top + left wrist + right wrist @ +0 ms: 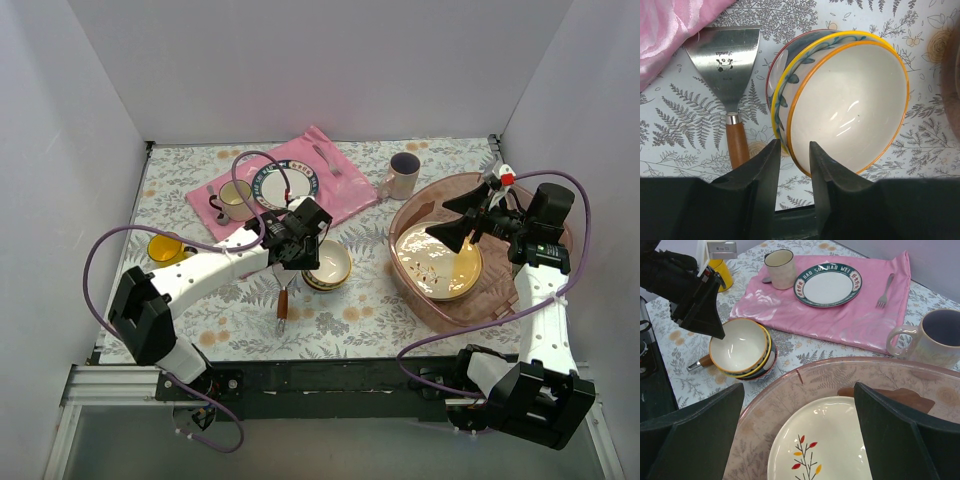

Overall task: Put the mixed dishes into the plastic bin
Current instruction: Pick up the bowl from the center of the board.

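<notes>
The stacked bowls [850, 100] sit mid-table, left of the bin [400, 215], with my left claw [792, 155] closing on their rim. I'd lift slowly, clear of the scraper [730, 60], then carry them right. My right claw [440, 220] hangs spread and empty over the bin.

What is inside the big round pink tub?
A cream plate with a twig pattern lies in the plastic bin. A brown piece shows behind it; under the plate is hidden.

The stacked bowls [850, 100] are glazed ceramic, glossy with bright highlights. The scraper [729, 75] has a shiny steel blade and a varnished wooden handle. The pink mat [840, 320] is satin-sheened cloth. The plastic bin [771, 405] is smooth and translucent; the tablecloth [685, 115] looks matt.
</notes>
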Tool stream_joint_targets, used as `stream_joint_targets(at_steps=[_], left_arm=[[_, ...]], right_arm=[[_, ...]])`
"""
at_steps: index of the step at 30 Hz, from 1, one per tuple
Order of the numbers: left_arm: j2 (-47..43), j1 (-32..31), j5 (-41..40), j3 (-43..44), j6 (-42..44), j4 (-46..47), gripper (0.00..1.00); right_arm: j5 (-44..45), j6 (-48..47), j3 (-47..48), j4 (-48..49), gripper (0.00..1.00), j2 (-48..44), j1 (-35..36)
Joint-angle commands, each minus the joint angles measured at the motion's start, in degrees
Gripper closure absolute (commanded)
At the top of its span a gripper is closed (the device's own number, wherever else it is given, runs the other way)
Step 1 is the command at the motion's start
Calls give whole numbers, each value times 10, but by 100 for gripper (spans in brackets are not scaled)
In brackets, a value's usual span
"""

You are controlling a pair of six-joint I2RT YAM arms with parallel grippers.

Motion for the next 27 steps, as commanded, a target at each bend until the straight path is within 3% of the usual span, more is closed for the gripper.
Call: stream_joint_targets(at_steps=[1, 13, 21, 27], left_arm=[[6, -10, -43, 34, 4, -26, 73], [-23, -16, -42, 30, 5, -1, 99], [-86, -16, -41, 1, -5, 53, 100], [-142, -16, -36, -29, -16, 107, 100]], right_arm=[[-7, -6, -1, 1, 2, -14, 2], [-5, -21, 11, -20, 2, -14, 2], [-4, -64, 37, -73, 2, -8, 3], [-1, -135, 77, -166, 2, 12, 10]])
